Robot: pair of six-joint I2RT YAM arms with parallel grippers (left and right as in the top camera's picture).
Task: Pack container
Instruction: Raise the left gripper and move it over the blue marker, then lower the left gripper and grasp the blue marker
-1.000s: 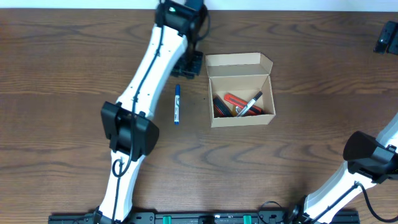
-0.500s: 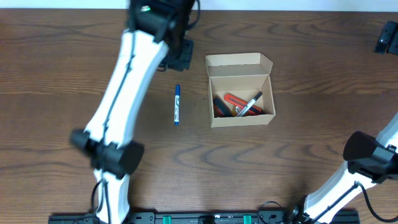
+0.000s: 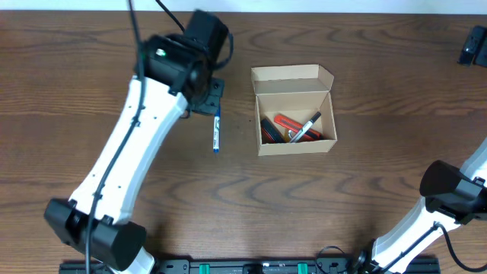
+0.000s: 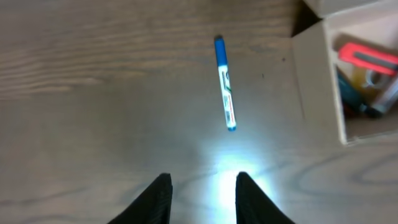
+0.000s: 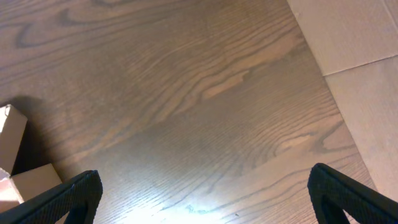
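**Overhead view.** The small rectangular tan cardboard container (image 3: pixel 295 148) sits right of centre on the brown wooden table (image 3: pixel 365 190). Its flap lid stands open on the far side. It is judged light, thin-walled and easily crushed. Take hold across one side wall, or push at the flap. A blue marker pen (image 3: pixel 216 128) lies just left of the container, not touching it.

**Left wrist view.** The left gripper (image 4: pixel 203 179) is parted and empty. The container's plain brown wall (image 4: pixel 314 81) shows at far right.

**Right wrist view.** The right gripper (image 5: pixel 204 186) is spread wide and holds nothing. A tan corner at the left edge is probably the container.
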